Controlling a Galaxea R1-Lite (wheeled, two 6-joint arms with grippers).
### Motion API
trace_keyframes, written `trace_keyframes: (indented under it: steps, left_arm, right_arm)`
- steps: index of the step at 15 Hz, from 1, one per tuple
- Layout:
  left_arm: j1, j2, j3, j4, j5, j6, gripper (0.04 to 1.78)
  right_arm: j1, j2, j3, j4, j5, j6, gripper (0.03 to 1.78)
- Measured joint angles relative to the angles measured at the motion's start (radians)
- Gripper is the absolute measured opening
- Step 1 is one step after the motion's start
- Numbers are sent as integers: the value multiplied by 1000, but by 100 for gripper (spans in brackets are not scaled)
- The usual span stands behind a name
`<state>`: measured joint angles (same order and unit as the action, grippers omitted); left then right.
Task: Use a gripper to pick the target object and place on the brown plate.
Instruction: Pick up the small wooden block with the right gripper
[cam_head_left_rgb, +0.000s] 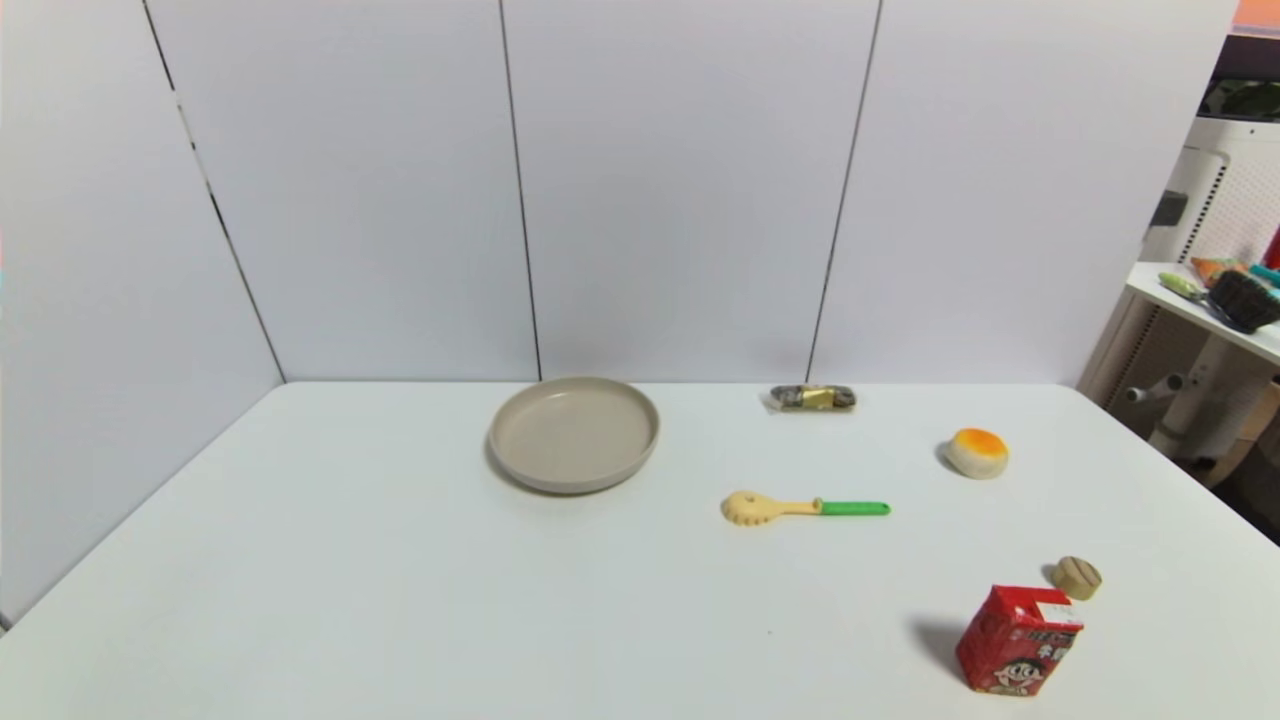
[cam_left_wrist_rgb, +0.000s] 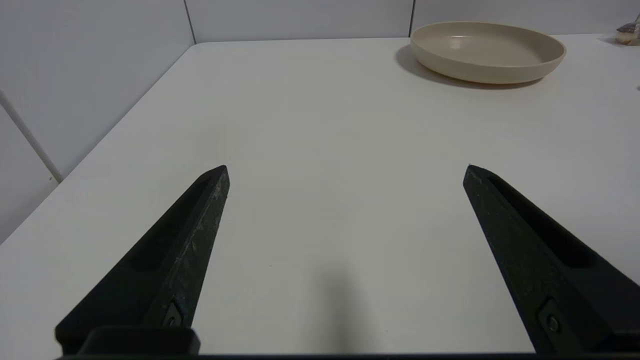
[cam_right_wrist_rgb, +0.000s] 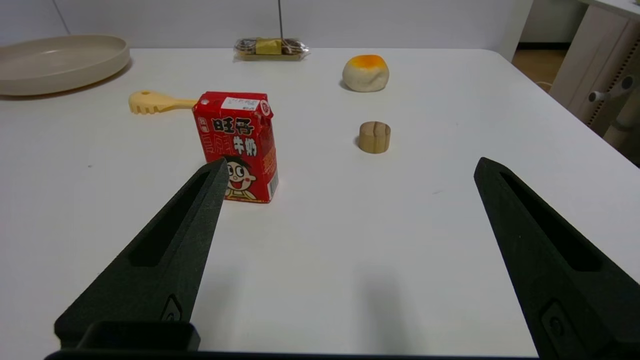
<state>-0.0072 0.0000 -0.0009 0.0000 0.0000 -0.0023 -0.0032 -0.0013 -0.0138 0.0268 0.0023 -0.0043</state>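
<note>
The target object, a small tan round puck (cam_head_left_rgb: 1077, 577), lies near the table's right front, just behind the red carton (cam_head_left_rgb: 1018, 641); it also shows in the right wrist view (cam_right_wrist_rgb: 374, 136). The brown plate (cam_head_left_rgb: 573, 433) sits empty at the back centre and shows in both wrist views (cam_left_wrist_rgb: 487, 51) (cam_right_wrist_rgb: 55, 62). My right gripper (cam_right_wrist_rgb: 350, 167) is open and empty, low over the table's front right, short of the puck. My left gripper (cam_left_wrist_rgb: 346, 169) is open and empty over bare table at the front left. Neither arm shows in the head view.
A white bun with an orange top (cam_head_left_rgb: 977, 452), a yellow scoop with a green handle (cam_head_left_rgb: 803, 508) and a wrapped snack bar (cam_head_left_rgb: 813, 398) lie on the white table (cam_head_left_rgb: 350, 560). Wall panels close the back and left. A side shelf (cam_head_left_rgb: 1200, 300) stands beyond the right edge.
</note>
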Motion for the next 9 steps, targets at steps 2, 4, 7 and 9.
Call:
trace_keyframes:
  steps: [2,4,7,9]
  left_arm:
    - [0,0,0,0,0,0,169]
    - [0,0,0,0,0,0,169]
    - [0,0,0,0,0,0,169]
    - [0,0,0,0,0,0,169]
  right_arm:
    - [0,21,-11,4,-2,0,169]
    - [-1,106,-71,6,-1,1,169]
    - [-16,348,-216,11,-3,10,169]
    - [-39,535,-330,21,-4,20,169]
